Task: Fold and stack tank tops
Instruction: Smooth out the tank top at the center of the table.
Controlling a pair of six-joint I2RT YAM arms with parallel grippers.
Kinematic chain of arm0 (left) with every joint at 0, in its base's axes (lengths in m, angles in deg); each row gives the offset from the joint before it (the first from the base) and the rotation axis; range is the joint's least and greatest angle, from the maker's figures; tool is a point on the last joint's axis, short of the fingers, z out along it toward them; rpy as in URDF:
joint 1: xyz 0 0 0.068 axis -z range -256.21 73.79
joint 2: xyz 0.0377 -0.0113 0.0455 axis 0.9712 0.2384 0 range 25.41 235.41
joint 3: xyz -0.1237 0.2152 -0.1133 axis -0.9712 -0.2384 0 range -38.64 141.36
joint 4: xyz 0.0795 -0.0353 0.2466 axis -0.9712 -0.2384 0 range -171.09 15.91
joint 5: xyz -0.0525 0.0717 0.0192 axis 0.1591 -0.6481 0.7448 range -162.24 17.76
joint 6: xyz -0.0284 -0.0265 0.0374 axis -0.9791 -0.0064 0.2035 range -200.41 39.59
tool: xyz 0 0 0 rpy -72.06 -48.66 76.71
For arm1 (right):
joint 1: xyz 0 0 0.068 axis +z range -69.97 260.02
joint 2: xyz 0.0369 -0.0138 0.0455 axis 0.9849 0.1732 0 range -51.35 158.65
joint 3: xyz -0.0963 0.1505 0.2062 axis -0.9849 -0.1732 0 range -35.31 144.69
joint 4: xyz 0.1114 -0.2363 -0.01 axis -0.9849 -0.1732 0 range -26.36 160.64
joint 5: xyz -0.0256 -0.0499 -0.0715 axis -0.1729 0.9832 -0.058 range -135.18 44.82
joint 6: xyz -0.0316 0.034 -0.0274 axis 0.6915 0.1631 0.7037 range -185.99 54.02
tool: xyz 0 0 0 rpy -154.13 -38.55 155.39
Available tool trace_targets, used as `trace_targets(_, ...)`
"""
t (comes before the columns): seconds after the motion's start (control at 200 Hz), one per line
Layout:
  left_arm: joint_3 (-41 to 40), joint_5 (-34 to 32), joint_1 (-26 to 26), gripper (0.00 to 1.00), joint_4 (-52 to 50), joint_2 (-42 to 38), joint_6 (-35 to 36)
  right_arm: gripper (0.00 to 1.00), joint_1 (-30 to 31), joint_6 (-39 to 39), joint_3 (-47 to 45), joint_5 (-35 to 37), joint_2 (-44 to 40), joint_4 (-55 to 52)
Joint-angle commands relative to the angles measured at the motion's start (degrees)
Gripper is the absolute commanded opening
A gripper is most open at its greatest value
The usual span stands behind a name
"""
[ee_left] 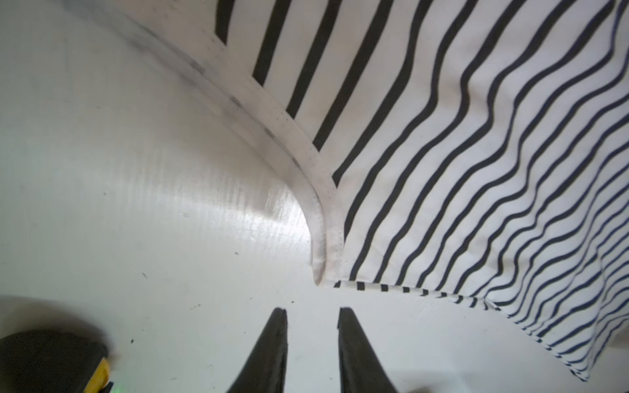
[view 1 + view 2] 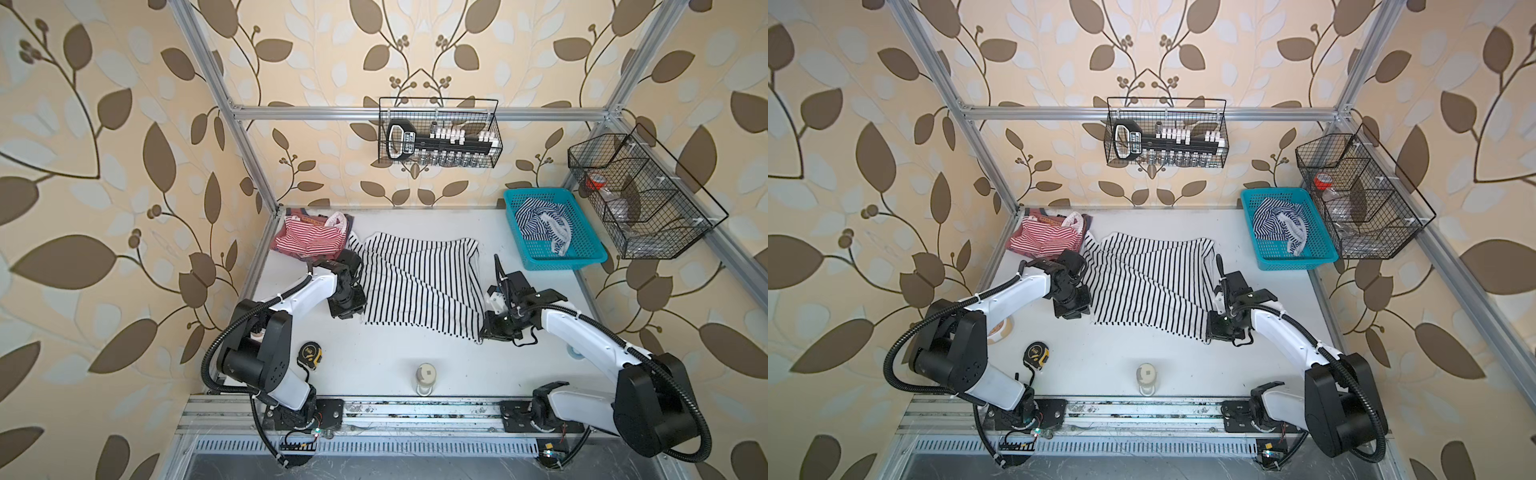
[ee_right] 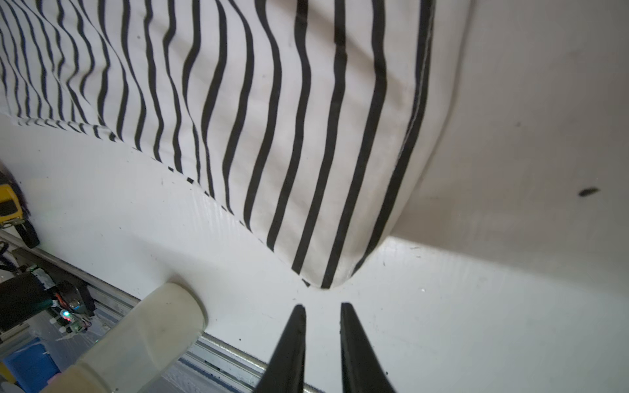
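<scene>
The white tank top with wide black stripes (image 2: pixel 419 282) lies spread on the middle of the table (image 2: pixel 374 361), with a slanting crease across it; both top views show it (image 2: pixel 1150 282). Every place below is given from this top.

The left arm (image 2: pixel 307 291) hangs at its left edge. In the left wrist view the left jaws stand slightly apart and empty. Their tips are just short of the top's near left corner (image 1: pixel 340 272) and do not touch it.

The right arm (image 2: pixel 573 328) reaches to its near right corner. In the right wrist view the right jaws are likewise a little apart with nothing between them, just short of the rounded corner (image 3: pixel 326 272).

The red-and-white tank top (image 2: pixel 309 241) lies bunched just beside the far left corner. Off the far right corner, apart from the top, a blue basket (image 2: pixel 573 259) holds the crumpled navy-and-white tank top (image 2: pixel 540 224).

On the near side, well apart from the top, a black-and-yellow tape measure (image 2: pixel 309 354) sits toward the left, and a pale cylinder (image 2: pixel 425 376) stands by the table's front edge.
</scene>
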Motion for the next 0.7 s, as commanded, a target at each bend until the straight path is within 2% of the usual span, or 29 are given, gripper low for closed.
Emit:
trace_targets(0.0, -0.6, 0.5, 0.5, 0.33, 0.3, 1.7, 0.6, 0.24, 0.9, -3.2, -0.2, 1.8, -1.0, 1.5)
trace_targets(0.185, -1.5, 1.4, 0.6, 0.34, 1.9, 5.0, -0.5, 0.28, 1.2, -5.5, -2.7, 3.0, -1.0, 3.4)
trace_targets(0.305, -2.7, 1.4, 0.6, 0.34, 3.6, 5.9, -1.0, 0.34, 1.2, -7.4, -4.9, 3.0, -1.7, 6.1)
trace_targets(0.695, -4.3, 4.1, 0.6, 0.31, 5.9, 9.9, -0.9, 0.37, 1.2, -9.0, -7.8, 2.7, -0.2, 9.8)
